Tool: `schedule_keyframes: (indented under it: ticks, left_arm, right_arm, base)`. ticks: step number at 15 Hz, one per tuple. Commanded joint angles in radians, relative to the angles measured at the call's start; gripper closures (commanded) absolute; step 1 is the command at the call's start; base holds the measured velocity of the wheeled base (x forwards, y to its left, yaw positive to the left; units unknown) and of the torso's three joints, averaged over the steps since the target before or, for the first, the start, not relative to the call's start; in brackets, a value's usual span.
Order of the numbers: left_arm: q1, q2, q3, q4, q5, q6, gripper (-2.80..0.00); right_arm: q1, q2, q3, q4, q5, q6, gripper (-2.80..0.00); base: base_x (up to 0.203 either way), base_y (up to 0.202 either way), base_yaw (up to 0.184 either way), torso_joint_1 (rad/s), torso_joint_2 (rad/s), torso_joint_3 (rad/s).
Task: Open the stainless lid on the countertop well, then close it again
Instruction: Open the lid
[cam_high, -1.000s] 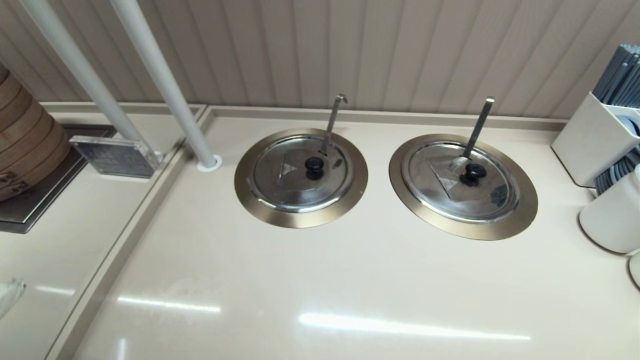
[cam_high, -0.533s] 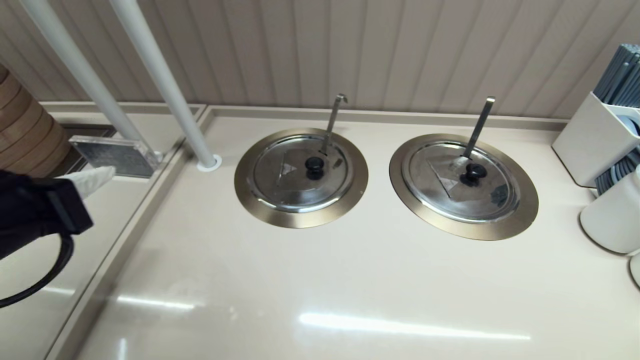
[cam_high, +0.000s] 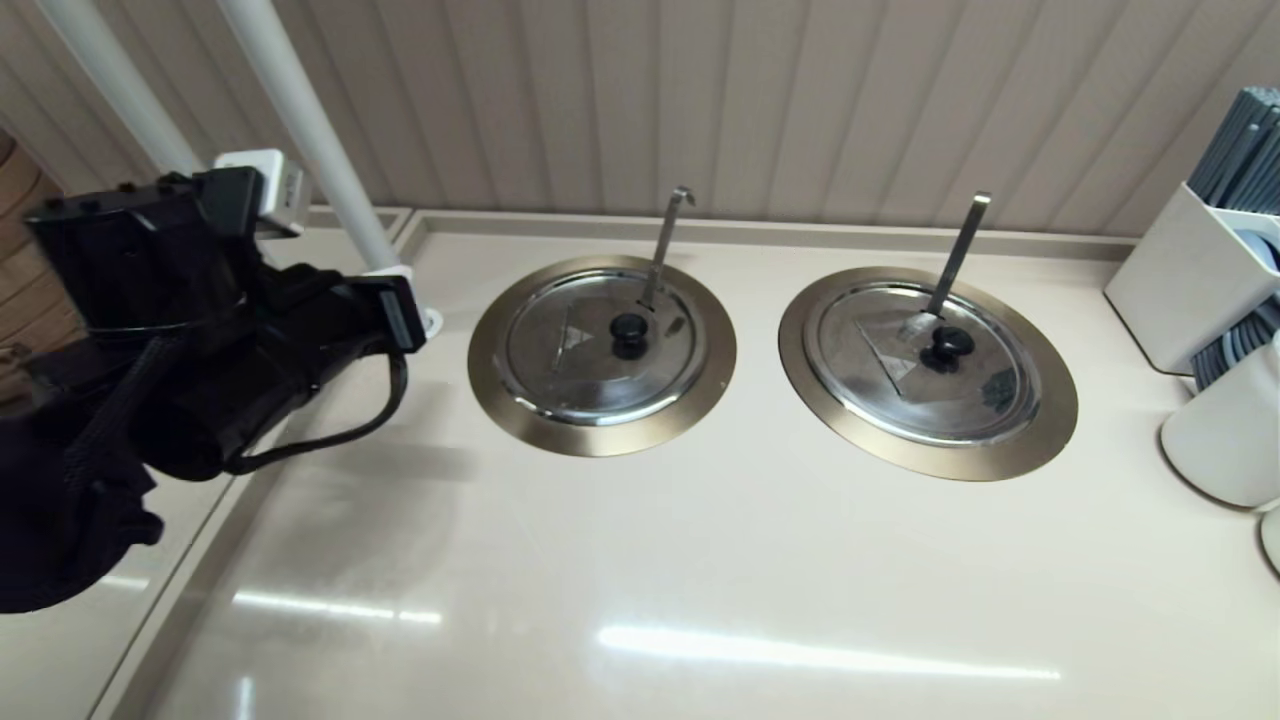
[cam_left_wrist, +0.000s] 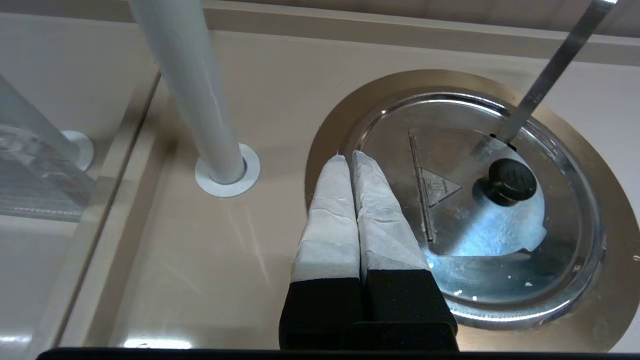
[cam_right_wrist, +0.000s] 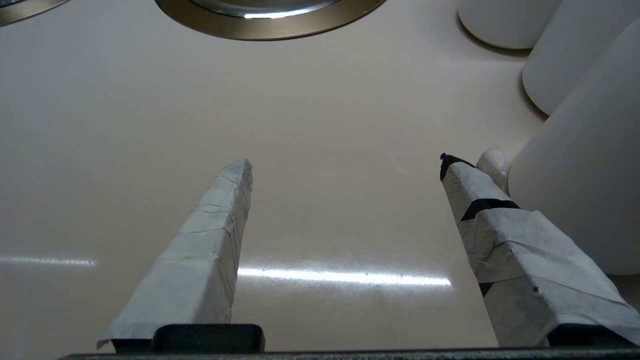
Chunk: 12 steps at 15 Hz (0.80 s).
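beige ribbed wall panels (cam_high: 760, 100) rise behind a glossy cream countertop (cam_high: 640, 560) streaked with light.

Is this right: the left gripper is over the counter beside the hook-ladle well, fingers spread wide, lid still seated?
Not quite. The left wrist view shows the left gripper shut, fingers pressed together. The rest holds: it is beside the countertop well, and the stainless lid is seated.

Left arm (cam_high: 180, 330) hovers left of the stainless lid (cam_high: 603, 345), seated closed on the countertop well (cam_high: 520, 400).
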Motion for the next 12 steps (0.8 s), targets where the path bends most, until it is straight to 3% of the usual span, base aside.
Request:
schedule_keyframes:
  ticks: [1,7,8,12]
  left_arm:
    - [-0.045,0.081,-0.035,-0.008,0.024,-0.001,0.0]
    - [-0.078,0.084,-0.035,-0.004,0.024,0.027,0.0]
    - [-0.082,0.1,-0.032,-0.006,0.026,0.037,-2.8]
    - [-0.129,0.148,-0.05,-0.008,0.04,0.043,-2.8]
  right_arm:
    - [0.0,0.002,0.006,-0.001,0.0,0.0,-2.8]
    - [0.0,0.002,0.006,-0.001,0.0,0.0,-2.8]
    - [0.0,0.002,0.006,-0.001,0.0,0.0,-2.8]
    - [0.0,0.002,0.006,-0.001,0.0,0.0,-2.8]
  base:
    - [0.0,0.0,0.0,0.0,0.0,0.0]
    - [0.0,0.0,0.0,0.0,0.0,0.0]
    - [0.0,0.0,0.0,0.0,0.0,0.0]
    - [0.0,0.0,0.0,0.0,0.0,0.0]
